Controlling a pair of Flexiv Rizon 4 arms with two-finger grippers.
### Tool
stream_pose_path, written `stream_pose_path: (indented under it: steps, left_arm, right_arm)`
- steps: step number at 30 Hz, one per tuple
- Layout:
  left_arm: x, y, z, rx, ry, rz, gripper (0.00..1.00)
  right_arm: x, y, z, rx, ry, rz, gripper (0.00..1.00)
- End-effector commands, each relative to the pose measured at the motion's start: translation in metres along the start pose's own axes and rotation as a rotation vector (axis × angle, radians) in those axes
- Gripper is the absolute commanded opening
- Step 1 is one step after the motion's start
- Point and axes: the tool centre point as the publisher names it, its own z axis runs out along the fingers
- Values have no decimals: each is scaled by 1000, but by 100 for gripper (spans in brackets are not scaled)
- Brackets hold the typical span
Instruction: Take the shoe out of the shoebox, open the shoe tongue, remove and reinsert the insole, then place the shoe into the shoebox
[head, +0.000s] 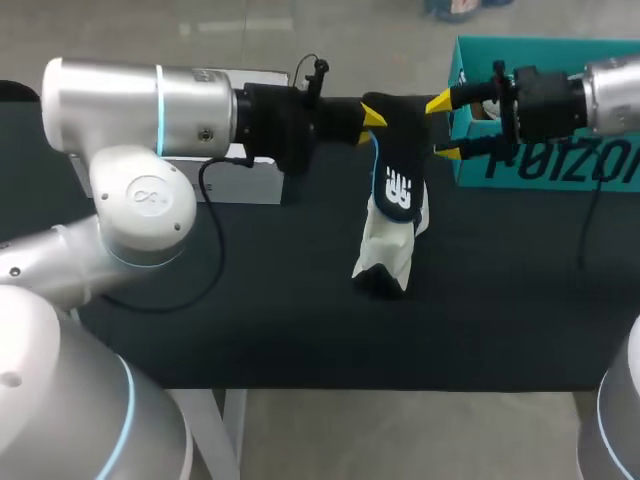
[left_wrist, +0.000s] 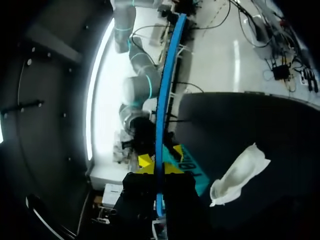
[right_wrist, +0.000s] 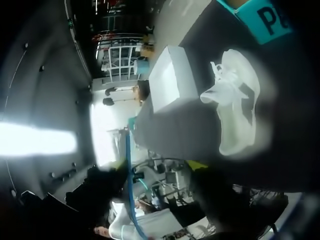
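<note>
well, the left gripper (head: 372, 118) has its fingers closed on the one end of the insole (head: 398, 185), which is held out roughly level above the middle of the table (head: 250, 300). in the left wrist view the insole's blue edge runs between the two yellow tips. the right gripper (head: 442, 127) sits just beside the insole on the shoebox side, fingers spread wide and holding nothing. the white shoe (head: 387, 245) lies on the table under the insole's free end, right of centre. the teal shoebox (head: 560, 165) stands at the far right corner and a white box (head: 225, 180) sits by the far edge behind the left arm.

the main risk is the thin hold. the insole is pinched only at one end, so it can swing or twist as it goes down, and its free end may land on the shoe's side rather than in the opening. from overhead i can't quite tell whether the insole already touches the shoe or is only held above it, so the clearance is uncertain. nothing pins the shoe, and a push from the insole would likely slide or tip it across the cloth. if the open right gripper closes on the insole instead of bracing the shoe, the two arms could bend or crease it. the tongue could also fall shut and block the way in.
</note>
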Motion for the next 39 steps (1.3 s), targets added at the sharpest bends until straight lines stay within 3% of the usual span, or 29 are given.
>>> stream_pose_path:
  steps: [1,8,11,15,19,22,38,39]
  left_arm:
    - [-1,-6,-13,-10,25,-32,0]
    - [-3,-13,-19,-37,19,-136,0]
    - [-2,-13,-21,-48,17,-155,0]
    - [-2,-13,-21,-48,17,-155,0]
    - [-2,-13,-21,-48,17,-155,0]
    - [-2,-13,-21,-48,17,-155,0]
    - [-2,-13,-21,-48,17,-155,0]
    - [-2,-13,-21,-48,17,-155,0]
  right_arm:
    - [6,-5,-11,-31,-166,33,100]
    - [6,-5,-11,-31,-166,33,100]
    - [-14,-1,-13,-1,-135,30,100]
    - [-46,6,-36,9,-111,41,100]
    - [-65,9,-63,-44,-172,17,100]
    - [-66,6,-79,-96,-242,-42,100]
    - [-66,6,-79,-96,-242,-42,100]
    - [-69,6,-78,-75,-231,-130,100]
